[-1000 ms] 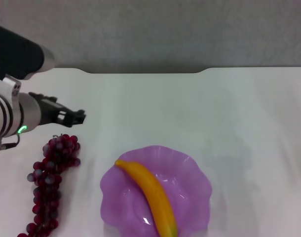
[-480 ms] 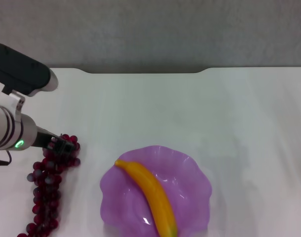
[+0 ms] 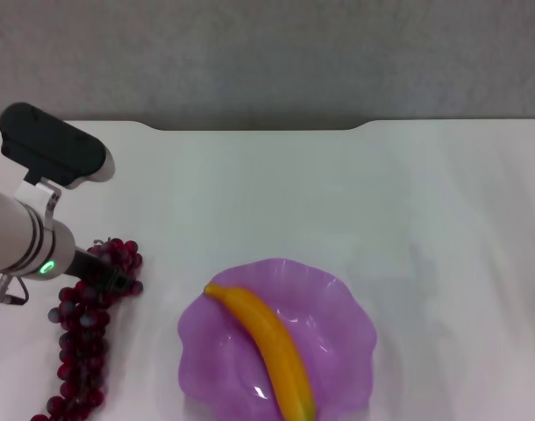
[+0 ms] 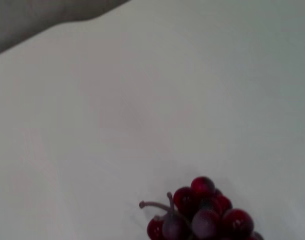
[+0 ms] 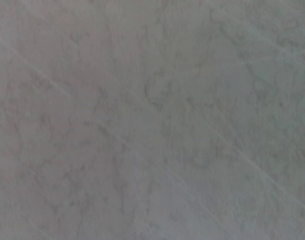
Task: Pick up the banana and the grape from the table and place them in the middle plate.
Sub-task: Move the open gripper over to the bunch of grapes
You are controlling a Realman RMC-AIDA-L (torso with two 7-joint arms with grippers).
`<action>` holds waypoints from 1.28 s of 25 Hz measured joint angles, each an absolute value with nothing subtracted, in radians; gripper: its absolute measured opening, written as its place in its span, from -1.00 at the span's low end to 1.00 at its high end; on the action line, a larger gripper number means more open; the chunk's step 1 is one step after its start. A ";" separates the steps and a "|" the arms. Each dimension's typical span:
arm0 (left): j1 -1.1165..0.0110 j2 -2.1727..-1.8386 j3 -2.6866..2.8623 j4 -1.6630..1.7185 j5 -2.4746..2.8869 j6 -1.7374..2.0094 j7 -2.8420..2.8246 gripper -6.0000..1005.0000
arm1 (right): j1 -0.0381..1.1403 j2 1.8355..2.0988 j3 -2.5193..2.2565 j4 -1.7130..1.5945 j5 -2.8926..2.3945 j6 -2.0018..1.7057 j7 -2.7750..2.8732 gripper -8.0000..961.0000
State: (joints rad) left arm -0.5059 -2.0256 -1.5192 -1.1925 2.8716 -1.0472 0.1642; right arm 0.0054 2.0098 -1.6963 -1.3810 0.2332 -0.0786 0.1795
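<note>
- The banana (image 3: 267, 351) lies in the middle plate (image 3: 346, 303), running from the dish's 10 o'clock rim down to about its 6 o'clock edge, greenish tip at the near end.
- The middle plate sits on the table (image 3: 355, 202), low and centre in the head view.
- The grape (image 3: 88, 329) is on the table at the plate's 9 o'clock, apart from the dish, the bunch stretching from about 12 to 6 o'clock along the lower left of the head view.
- The left gripper (image 3: 114, 281) is down at the far end of the bunch, its dark tip in among the top grapes; whether its fingers are apart or closed cannot be told.
- The left wrist view shows the stem end of the grape (image 4: 202, 217) on bare white tabletop, a short stalk sticking out.
- Only a dark bit of the right gripper shows, at the right edge of the head view; the right wrist camera sees only a grey streaked surface (image 5: 152, 120).
</note>
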 joint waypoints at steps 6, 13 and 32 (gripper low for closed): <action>-0.548 -2.021 -1.532 -1.072 2.872 -1.001 0.159 0.51 | 0.006 2.009 -1.698 -1.386 0.233 -0.077 0.180 0.83; -0.582 -2.019 -1.535 -0.981 2.872 -0.969 0.155 0.51 | 0.006 2.009 -1.705 -1.389 0.232 -0.077 0.180 0.83; -0.585 -2.019 -1.523 -0.979 2.872 -0.957 0.154 -0.07 | 0.006 2.009 -1.712 -1.391 0.230 -0.077 0.176 0.83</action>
State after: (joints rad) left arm -0.5845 -2.0187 -1.5234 -0.9787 2.8716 -0.9571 0.1541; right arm 0.0061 2.0095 -1.7119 -1.3914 0.2300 -0.0767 0.1764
